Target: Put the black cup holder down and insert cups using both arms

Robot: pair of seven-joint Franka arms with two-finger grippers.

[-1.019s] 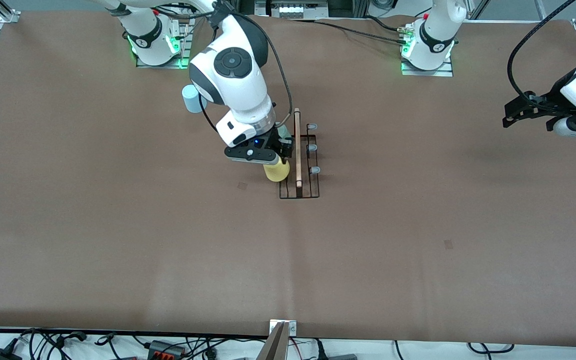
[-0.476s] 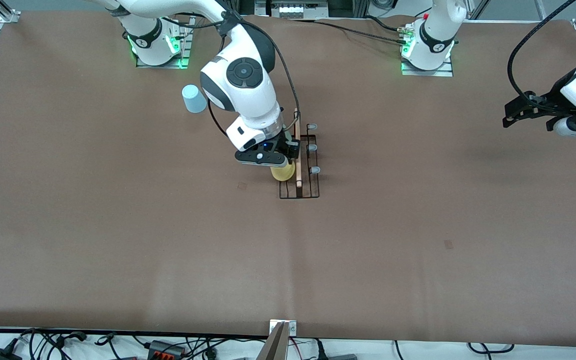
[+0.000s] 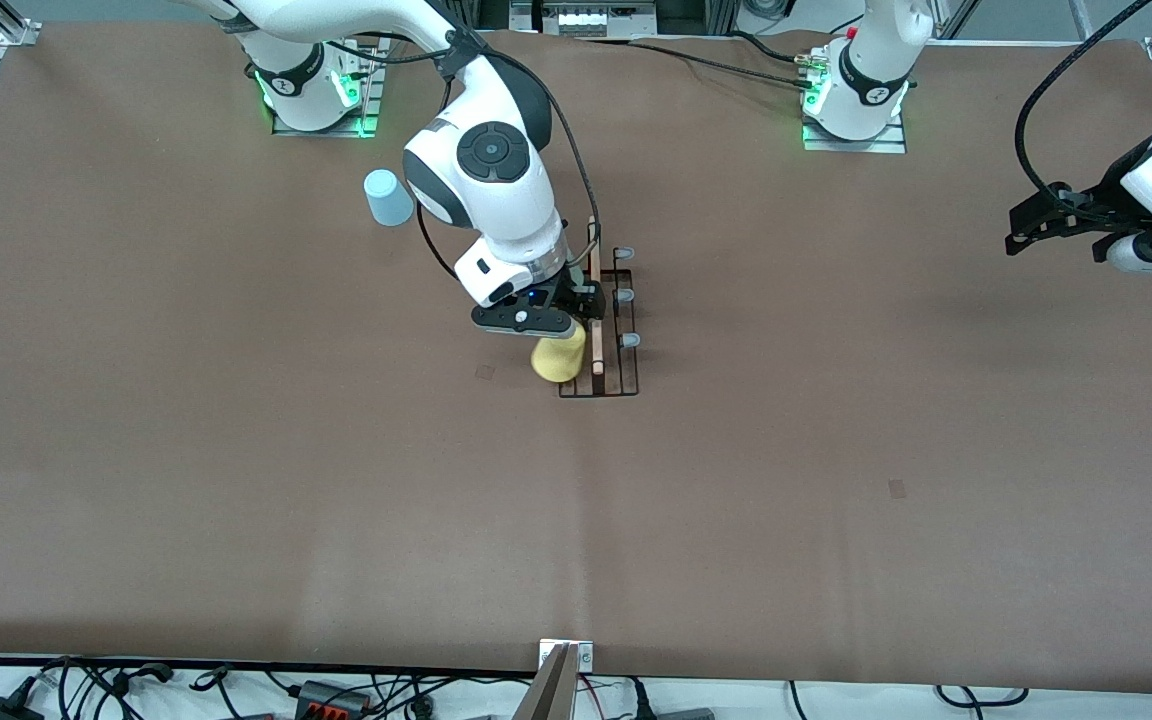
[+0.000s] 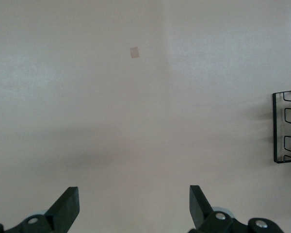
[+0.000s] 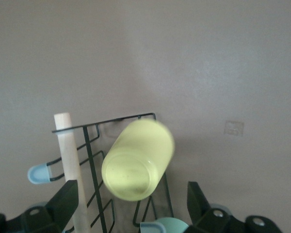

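Right gripper [image 3: 563, 322] over black cup holder [image 3: 599, 340], frame centre; fingers spread, grasping nothing. Yellow cup [image 3: 558, 357] released, tilted on the holder's prong row toward right arm's end; seat unclear. Blue cup [image 3: 388, 197] on counter [image 3: 236, 450], upper left. Left gripper [image 3: 1061, 222] waits at right edge, fingers released. Advice: lift straight up, don't clip handle [image 3: 595, 300]; check cup seated.

The right arm is seen stretched from its base toward the middle of the table, its white wrist bent downward and its right gripper [image 3: 568, 318] pointed at the surface — the two black fingers [image 5: 63, 204] are spread wide, with nothing pinched between them. The left arm is kept waiting at its own end of the table, where the left gripper [image 3: 1054, 222] is pointed down — jaws likewise parted and empty.
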